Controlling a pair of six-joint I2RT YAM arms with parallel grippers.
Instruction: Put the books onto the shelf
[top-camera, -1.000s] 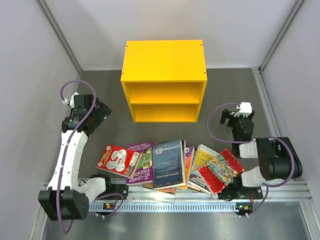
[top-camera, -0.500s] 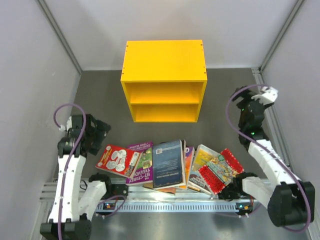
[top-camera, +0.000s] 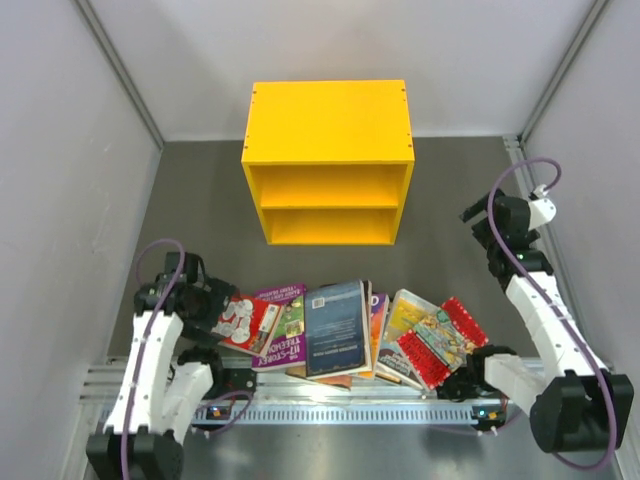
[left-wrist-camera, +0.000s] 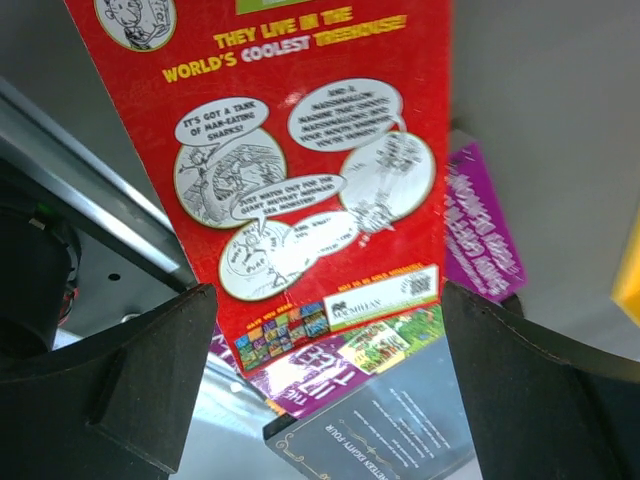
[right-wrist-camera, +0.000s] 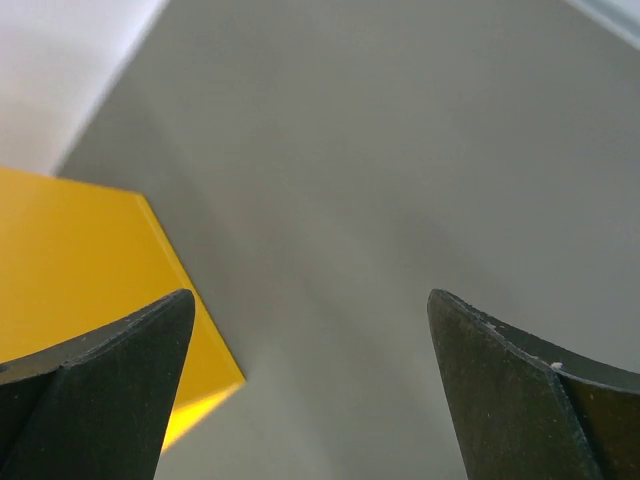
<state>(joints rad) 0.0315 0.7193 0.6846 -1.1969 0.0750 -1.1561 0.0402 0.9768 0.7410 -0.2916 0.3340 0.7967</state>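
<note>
Left gripper (top-camera: 215, 303): jaws spread wide, nothing held; positioned over the left end of the red book (top-camera: 243, 320) (in the wrist view its cover (left-wrist-camera: 300, 170) is seen between the two dark fingers (left-wrist-camera: 120, 390), contact cannot be told).
Right gripper (top-camera: 478, 215): jaws spread wide, nothing held; raised to the right of the shelf, well apart from the books, with only grey table (right-wrist-camera: 400, 150) and a yellow corner of the shelf (right-wrist-camera: 80, 260) seen between its fingers.
Books (top-camera: 340, 330): laid flat and overlapping in a fanned row along the near edge of the table, just ahead of the arm bases; the red book at the left, a purple one (top-camera: 290, 325) beside it, a dark blue one (top-camera: 335, 328) in the middle, a red-edged one (top-camera: 438, 343) at the right.
Shelf (top-camera: 328, 120): bright yellow, standing at the far side of the table (top-camera: 200, 190), two open compartments facing the books, no book seen in either.
</note>
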